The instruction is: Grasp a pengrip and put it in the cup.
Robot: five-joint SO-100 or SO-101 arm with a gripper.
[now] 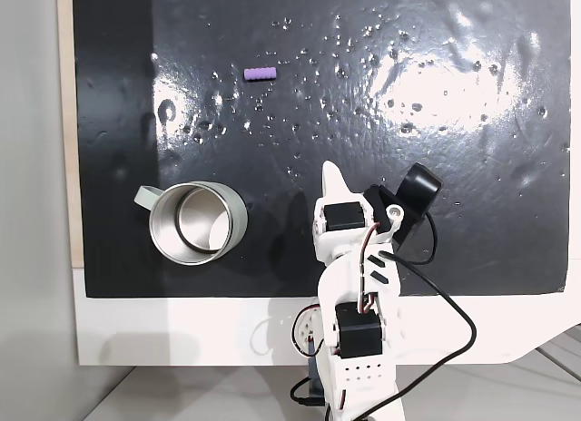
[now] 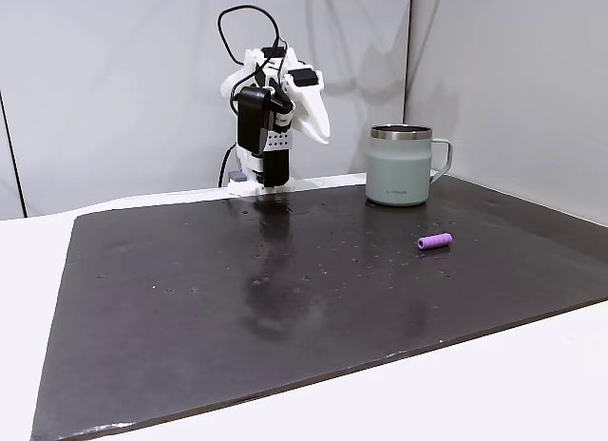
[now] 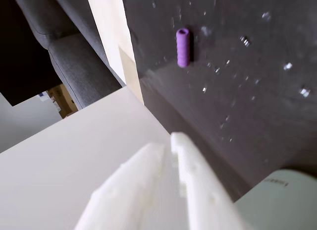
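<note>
The gripper (image 3: pixel 171 141) hung folded near the cup (image 1: pixel 198 223), fingers pressed together, empty; the pengrip (image 1: pixel 260 73) lay well beyond, ungrasped.

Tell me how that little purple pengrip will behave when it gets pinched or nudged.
The pengrip lies on its side as a small cylinder, so a nudge would probably roll it. It looks soft and ribbed, so it may squash slightly yet grip well. Being tiny, it is likely very light.

One pengrip (image 1: pixel 260 73) and one cup (image 1: pixel 198 223) are counted on one dark mat (image 1: pixel 454 221).
</note>
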